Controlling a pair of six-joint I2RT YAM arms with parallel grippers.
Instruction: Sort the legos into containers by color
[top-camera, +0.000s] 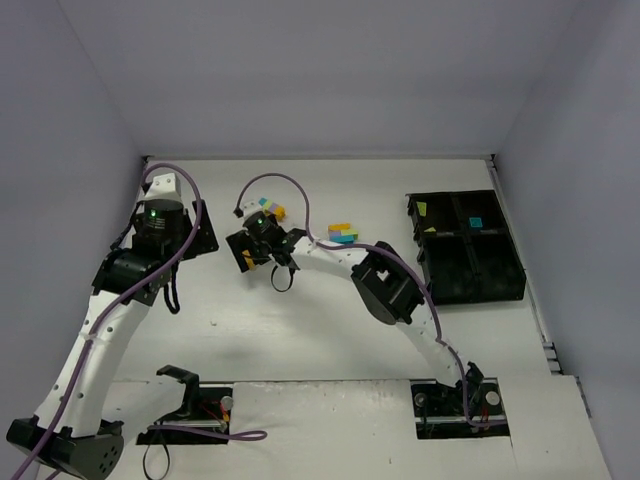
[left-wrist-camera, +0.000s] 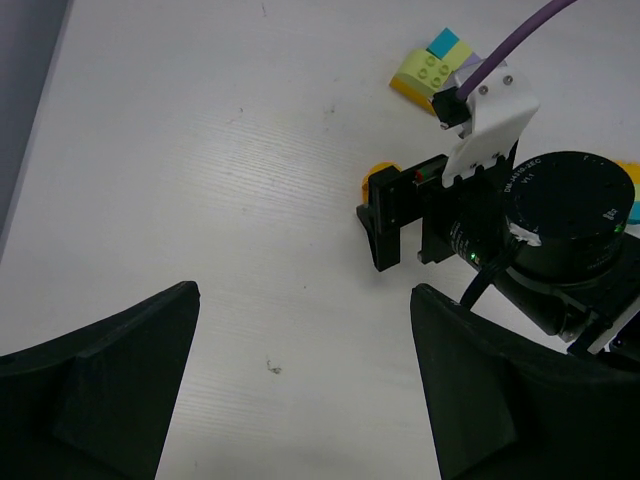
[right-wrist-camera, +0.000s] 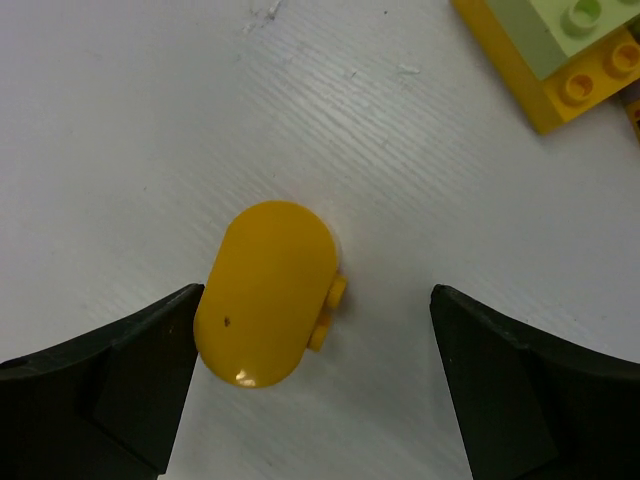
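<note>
My right gripper (top-camera: 246, 256) is open and low over the table, its jaws either side of an orange-yellow rounded brick (right-wrist-camera: 266, 292) that lies on its side close against the left finger (right-wrist-camera: 130, 370). A yellow and lime green cluster (right-wrist-camera: 556, 52) lies just beyond it; the top view shows it with a cyan brick too (top-camera: 270, 208). A second multicoloured cluster (top-camera: 343, 233) lies mid-table. My left gripper (left-wrist-camera: 305, 385) is open and empty over bare table, left of the right gripper (left-wrist-camera: 400, 215). The black compartment tray (top-camera: 500, 285) stands at the right.
The tray holds a few small bricks: a lime one (top-camera: 422, 208), a cyan one (top-camera: 476, 221) and a yellow one (top-camera: 430, 229). Purple cables loop over both arms. Walls close the table at the back and sides.
</note>
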